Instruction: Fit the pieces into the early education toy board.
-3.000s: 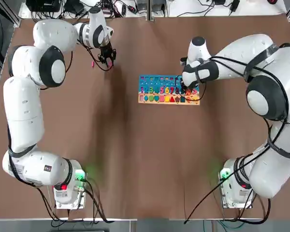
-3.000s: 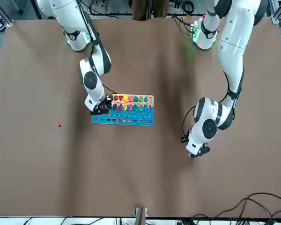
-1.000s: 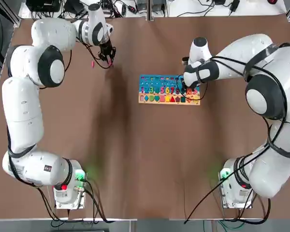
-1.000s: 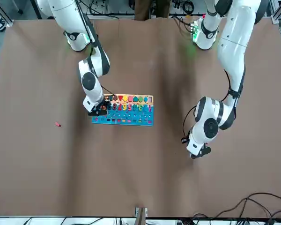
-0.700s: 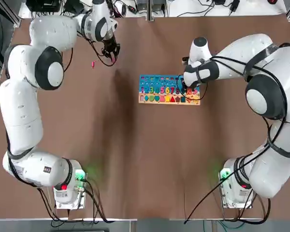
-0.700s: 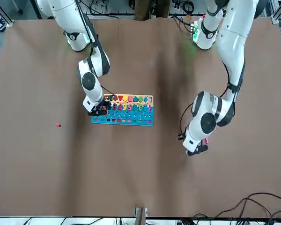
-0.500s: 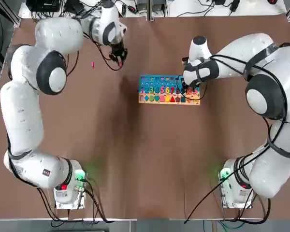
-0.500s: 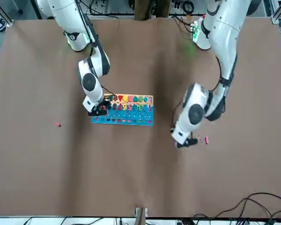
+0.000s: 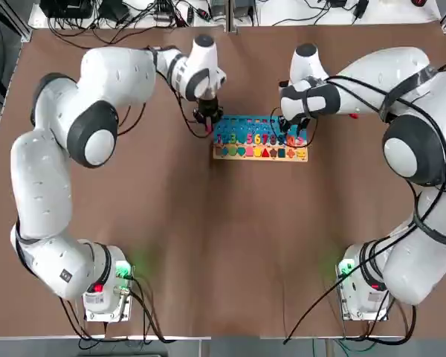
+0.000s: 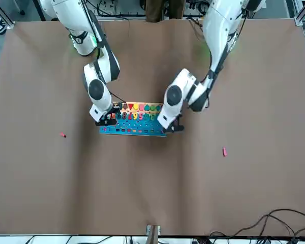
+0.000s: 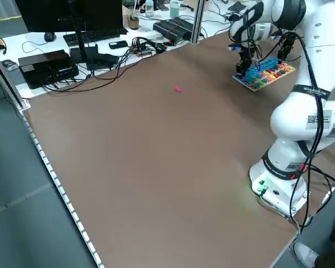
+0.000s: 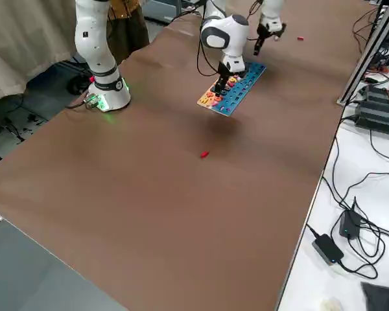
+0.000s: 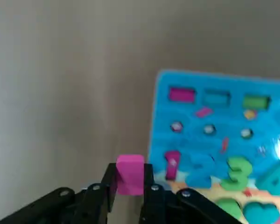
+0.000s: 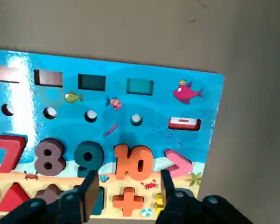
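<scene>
Left end effector [image 13: 129, 186] swung to board [image 9: 259, 137], clamping pink piece [image 13: 129, 173]; right end effector [image 14: 128, 189] also at board.

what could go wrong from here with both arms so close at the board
1. The left gripper pinches the pink piece only by its lower part, so it may tilt or slip when pressed into the board.
2. The right gripper, jaws open, hovers low over the orange 10; it might nudge seated numbers.
3. Both arms crowd the small board and could shift it.
</scene>
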